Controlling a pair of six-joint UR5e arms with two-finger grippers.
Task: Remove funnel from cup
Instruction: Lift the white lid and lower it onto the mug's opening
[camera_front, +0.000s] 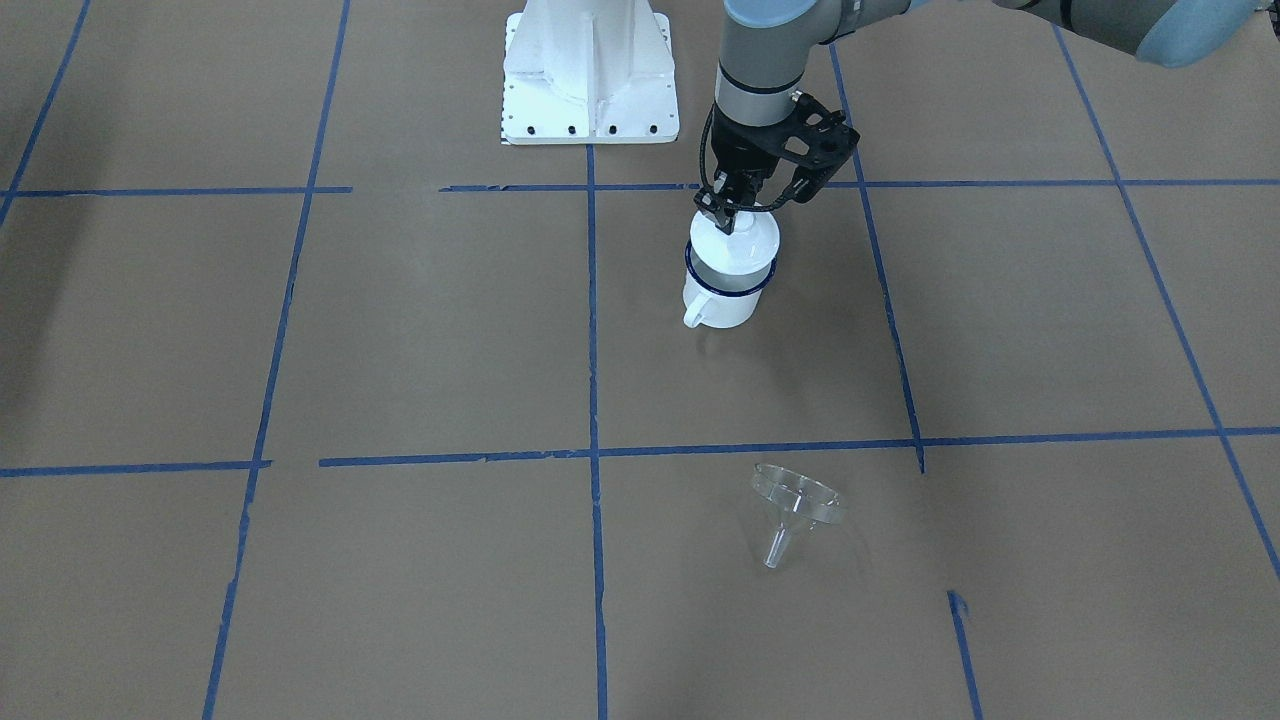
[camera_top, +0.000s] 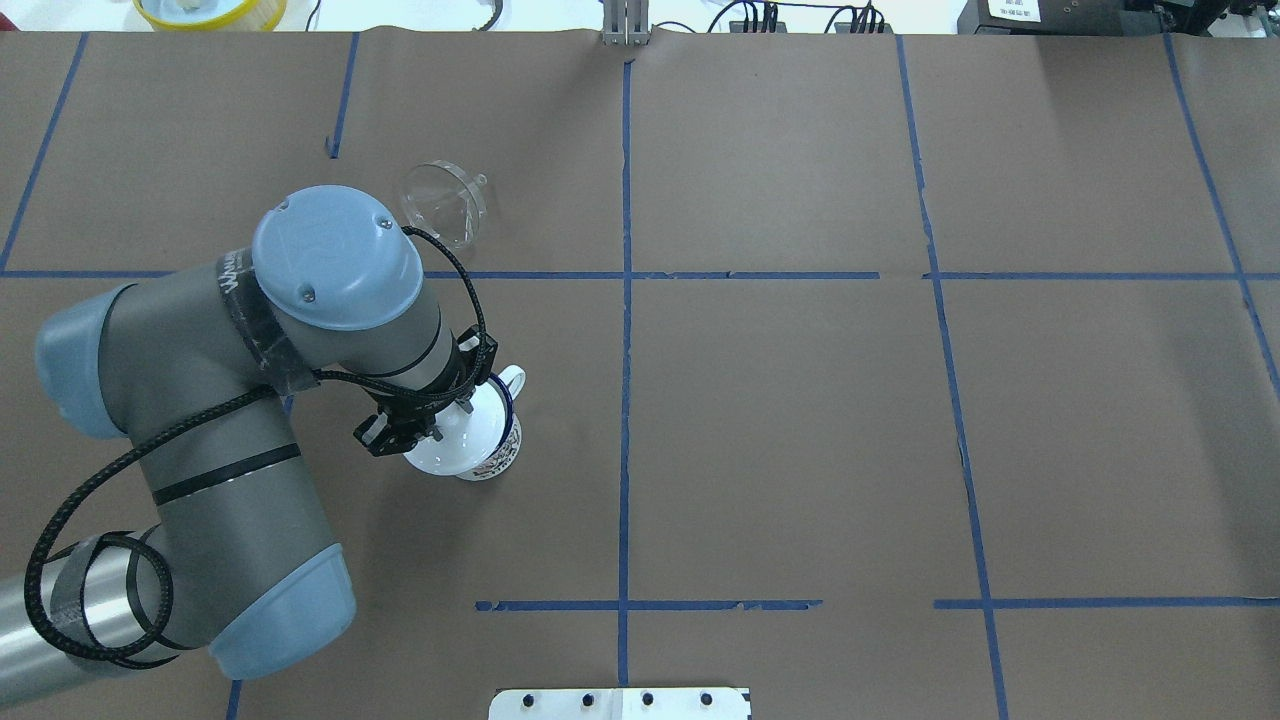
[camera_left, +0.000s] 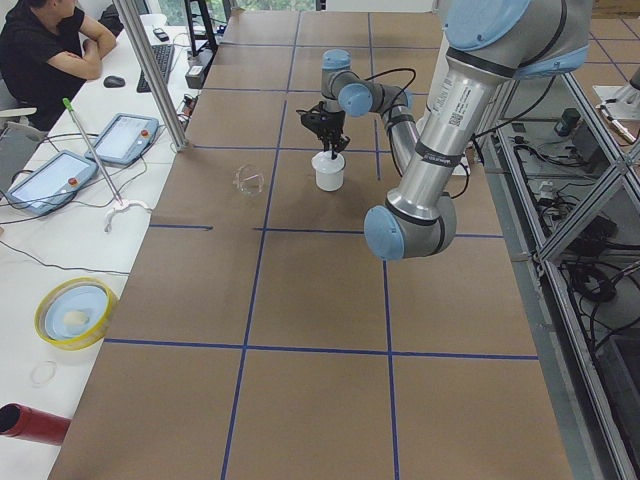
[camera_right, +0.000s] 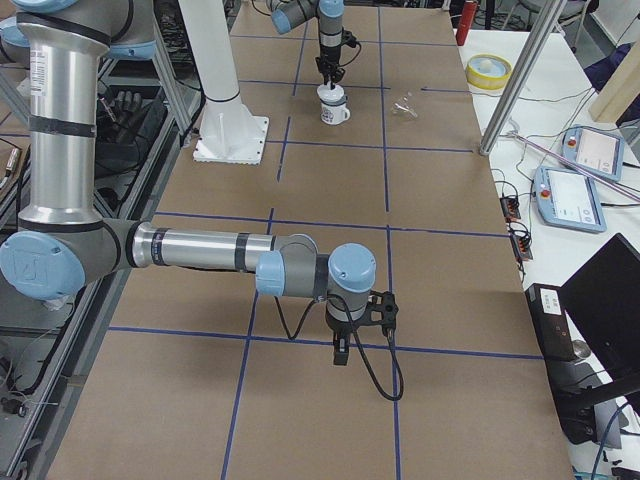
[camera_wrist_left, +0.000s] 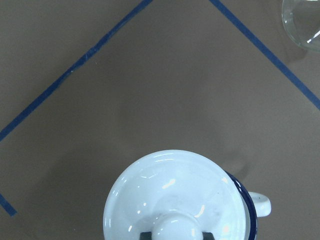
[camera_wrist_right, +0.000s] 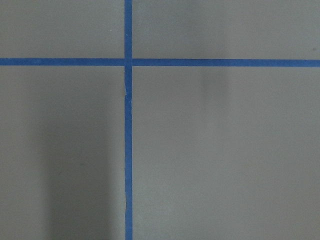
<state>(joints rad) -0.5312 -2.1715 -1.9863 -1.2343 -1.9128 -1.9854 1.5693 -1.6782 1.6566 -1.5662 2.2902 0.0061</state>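
Note:
The clear funnel (camera_front: 795, 505) lies on its side on the brown table, apart from the cup; it also shows in the overhead view (camera_top: 443, 203) and at the top right of the left wrist view (camera_wrist_left: 302, 25). The cup (camera_front: 722, 300), a white mug with a dark blue rim (camera_wrist_left: 250, 200), stands upright. My left gripper (camera_front: 730, 213) is shut on the knob of a round white lid (camera_wrist_left: 175, 195) held above the mug's mouth. My right gripper (camera_right: 341, 352) hangs over the table far from the mug; it is open.
The robot's white base plate (camera_front: 590, 100) stands behind the mug. Blue tape lines (camera_front: 592, 330) divide the brown table. A yellow bowl (camera_left: 75, 310) and a red cylinder (camera_left: 30, 425) sit on the side bench, where a person (camera_left: 45, 50) sits.

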